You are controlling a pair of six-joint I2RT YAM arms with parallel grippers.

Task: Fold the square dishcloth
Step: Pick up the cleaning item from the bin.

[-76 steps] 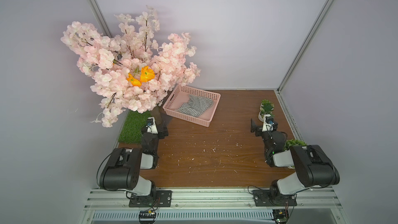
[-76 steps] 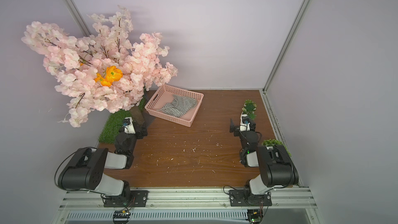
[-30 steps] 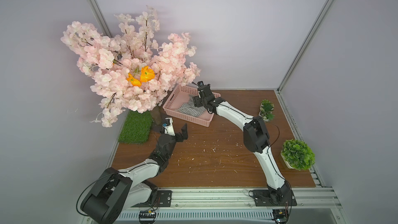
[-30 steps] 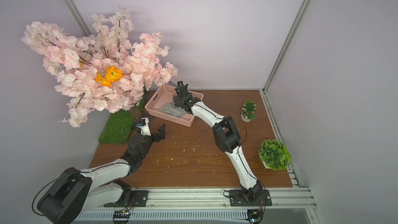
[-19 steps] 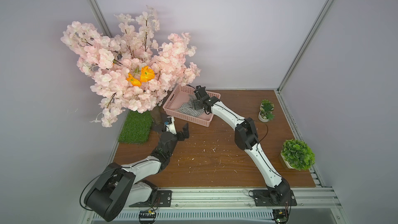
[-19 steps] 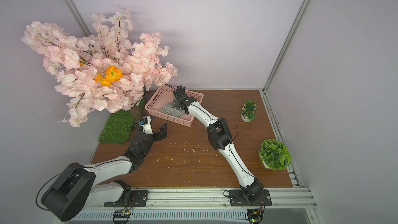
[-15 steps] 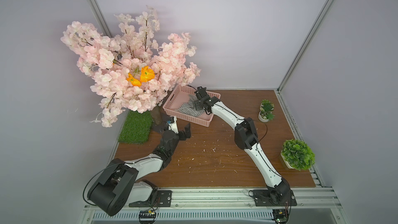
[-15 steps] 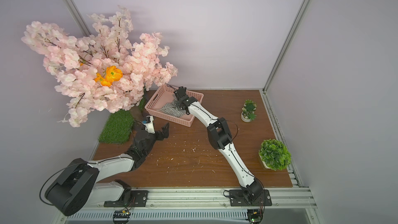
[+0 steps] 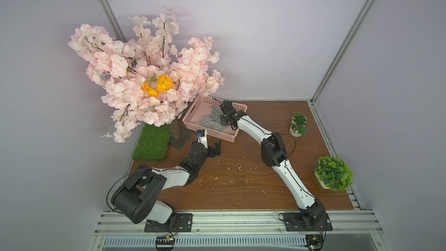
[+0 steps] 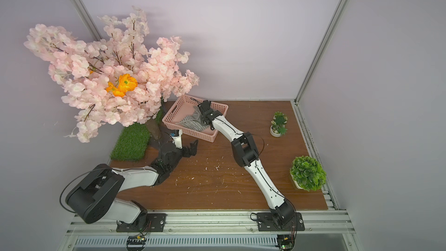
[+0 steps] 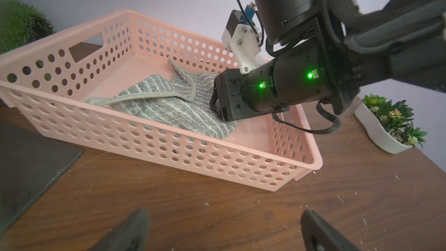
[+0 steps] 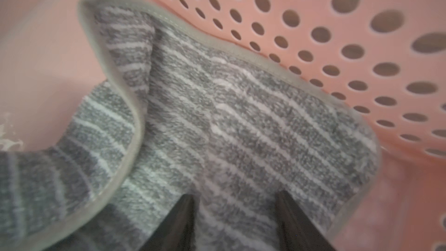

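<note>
The square dishcloth [image 9: 209, 123] [image 10: 190, 123] lies rumpled in the pink basket [image 9: 218, 138] [image 10: 194, 136] at the back of the table, grey with whitish stripes, one hemmed edge turned up. My right gripper [image 9: 220, 116] [image 10: 201, 117] [image 11: 214, 100] reaches down into the basket. In the right wrist view its fingers press into the dishcloth [image 12: 241, 117], and the gripper [image 12: 235, 196] stands partly open with a ridge of cloth between them. My left gripper [image 9: 215, 149] [image 10: 190, 149] [image 11: 225, 218] hovers wide open over bare wood just in front of the basket [image 11: 193, 155], holding nothing.
A pink blossom tree [image 9: 149, 88] overhangs the back left, above a grass mat [image 9: 152, 144] and a dark slab [image 11: 29, 160]. A white planter [image 9: 298, 124] and a bushy green pot plant [image 9: 333, 172] stand at the right. Small white crumbs dot the wood.
Both arms have left their rest poses. The right gripper has settled on the dishcloth in the basket and its jaws have narrowed. The left gripper has moved right, to just in front of the basket.
</note>
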